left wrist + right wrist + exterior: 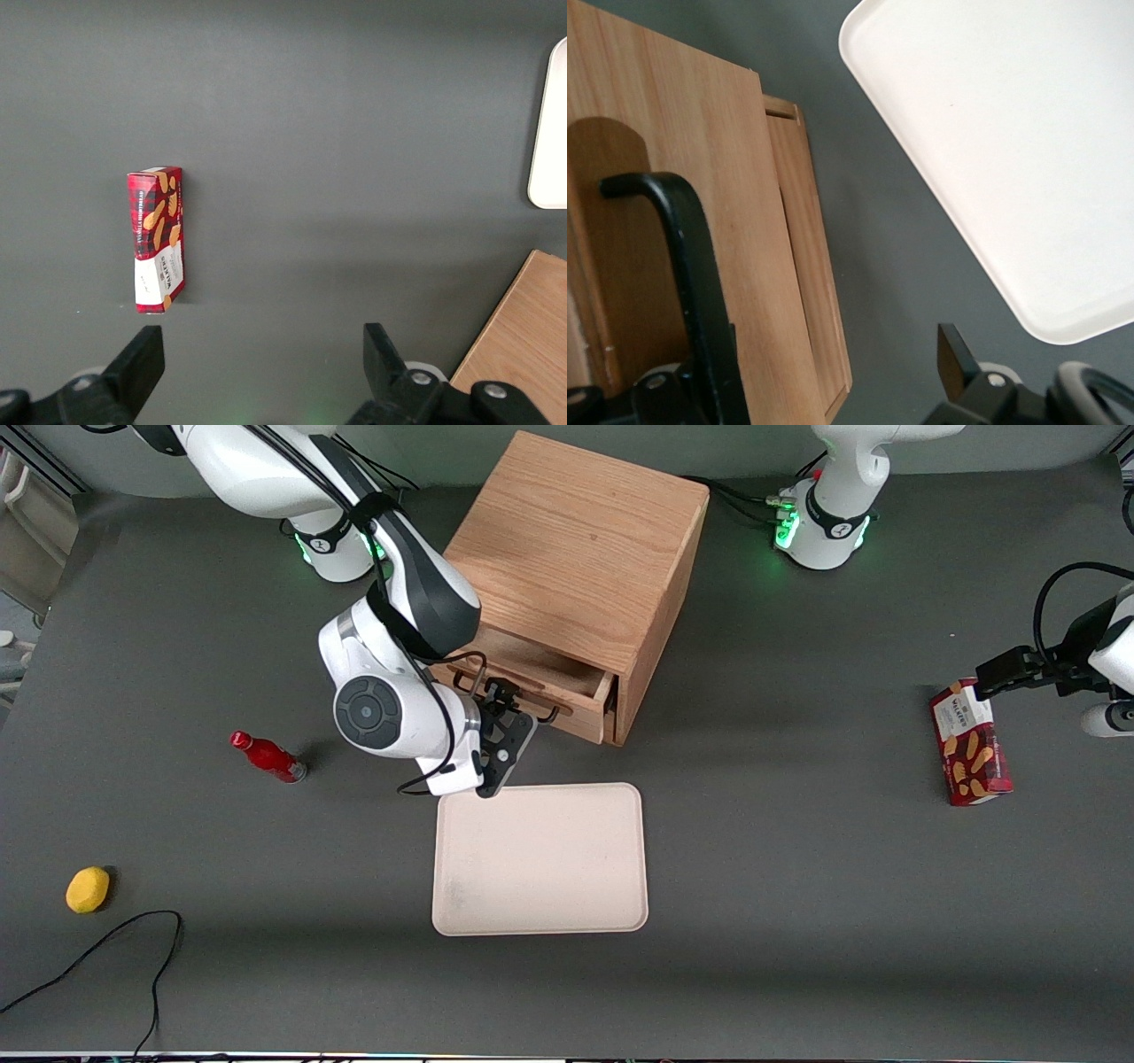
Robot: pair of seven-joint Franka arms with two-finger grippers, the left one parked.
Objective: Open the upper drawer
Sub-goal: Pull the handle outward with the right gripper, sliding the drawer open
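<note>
The oak cabinet (580,540) stands near the middle of the table. Its upper drawer (542,669) is pulled partly out, and its inside shows from above. The thin black wire handle (551,714) sits on the drawer's front, and it also shows in the right wrist view (682,266). My right gripper (501,710) is at the drawer's front, right at the handle. In the right wrist view the gripper (806,376) is open, its fingers (950,350) wide apart, and the handle runs close by one finger. The lower drawer is hidden under the upper one in the front view.
A cream tray (539,859) lies on the table nearer the front camera than the cabinet, and it also shows in the right wrist view (1010,150). A red bottle (267,756) and a yellow fruit (88,889) lie toward the working arm's end. A cookie box (969,742) lies toward the parked arm's end.
</note>
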